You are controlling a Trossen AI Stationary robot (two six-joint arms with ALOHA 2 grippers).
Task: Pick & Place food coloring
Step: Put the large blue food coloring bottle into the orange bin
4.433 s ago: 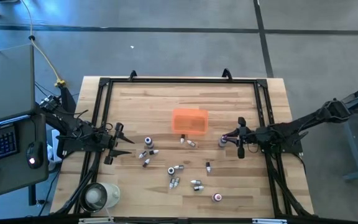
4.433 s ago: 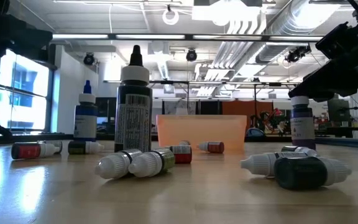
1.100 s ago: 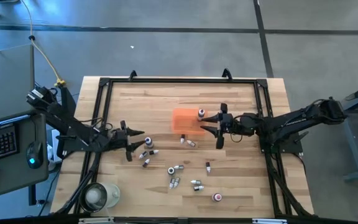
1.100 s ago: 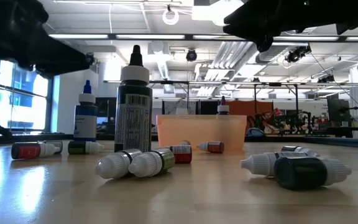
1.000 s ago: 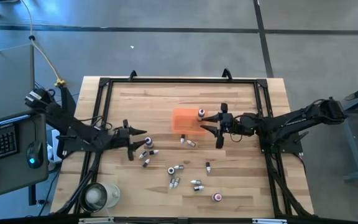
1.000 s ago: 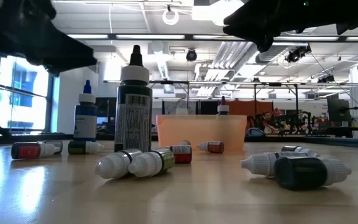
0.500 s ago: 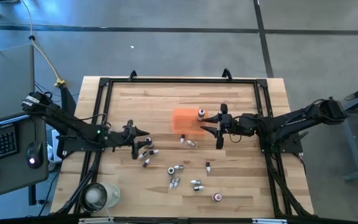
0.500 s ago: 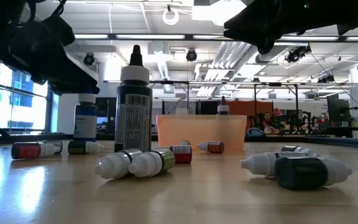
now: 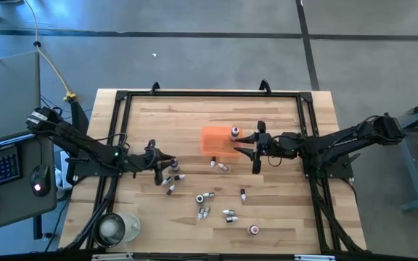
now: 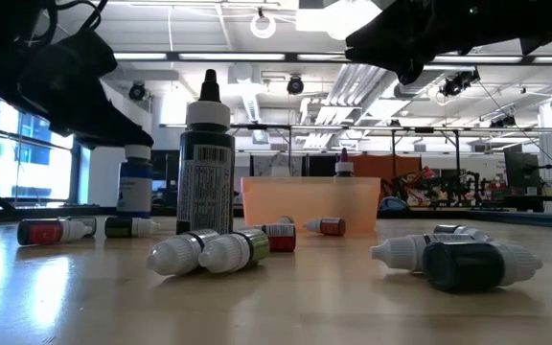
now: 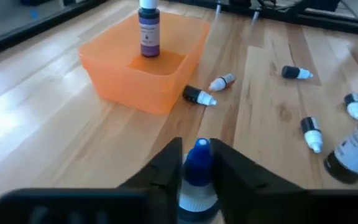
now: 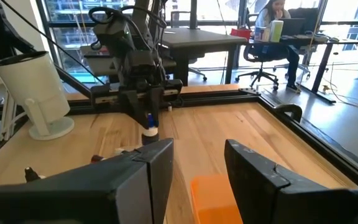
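Observation:
Small food coloring bottles (image 9: 204,197) lie scattered on the wooden table. One purple-capped bottle (image 9: 234,132) stands upright in the orange tray (image 9: 216,141). My left gripper (image 9: 168,162) is at the table's left-middle, shut on a blue-capped bottle (image 11: 197,177) that stands upright on the table. In the low view that bottle (image 10: 134,188) sits under the dark gripper. My right gripper (image 9: 256,150) hangs open just right of the tray, with nothing between its fingers (image 12: 148,171). My left gripper pinches the blue cap (image 11: 198,160) at the bottle's top between its two fingers (image 11: 166,167). It comes from the table's left, slanting a little downward. The bottle stands upright with its base on the table (image 10: 134,213).
A taller dark bottle with a white collar (image 10: 206,163) stands near the table's near edge. A white round cup-like object (image 9: 115,227) sits at the near left corner. A black frame (image 9: 209,94) runs around the table's edges.
My left gripper has moved toward the table's right and down onto the blue-capped bottle, then shut on its cap. The bottle has stayed where it stood.

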